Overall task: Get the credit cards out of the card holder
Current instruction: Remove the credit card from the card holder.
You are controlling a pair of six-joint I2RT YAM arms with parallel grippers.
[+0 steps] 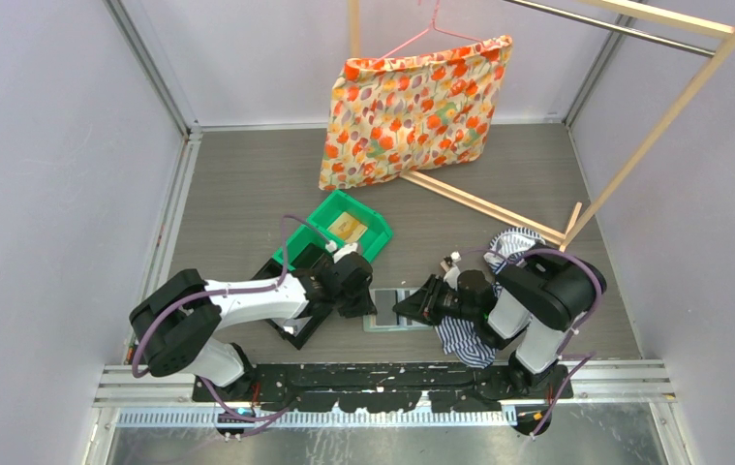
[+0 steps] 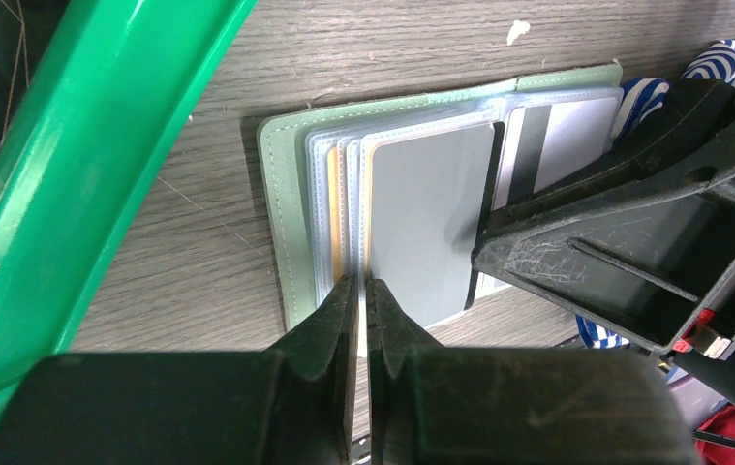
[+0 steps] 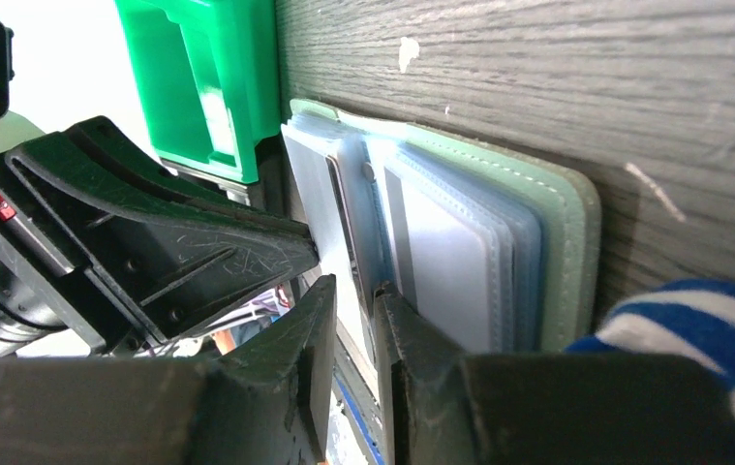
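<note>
Two claws meet over the card holder (image 1: 389, 314), which lies open and flat on the table between them, close to the arm bases, with the green bin (image 2: 102, 194) just to its far left. Its clear sleeves are fanned, and the credit cards are in them: a grey card (image 2: 421, 223) faces up in the top sleeve, the thin edge of a tan-gold card (image 2: 333, 208) shows a few sleeves under it, and a pale card with a dark stripe (image 2: 562, 136) sits on the right half. My left gripper (image 2: 362, 295) has its tips at the holder's edge with the jaws drawn almost together. Only a sliver is left between them, and I cannot tell whether a sleeve or a card is pinched there. My right gripper (image 3: 355, 300) comes in from the right, its fingers narrowly apart with a sleeve edge running up between them. I cannot tell whether it is clamped. One of its fingers rests on the grey card. A blue-and-white striped cloth (image 1: 465, 339) lies under the right arm, touching the holder's right edge. From above, a tan flat piece (image 1: 347, 225) lies inside the bin.
</note>
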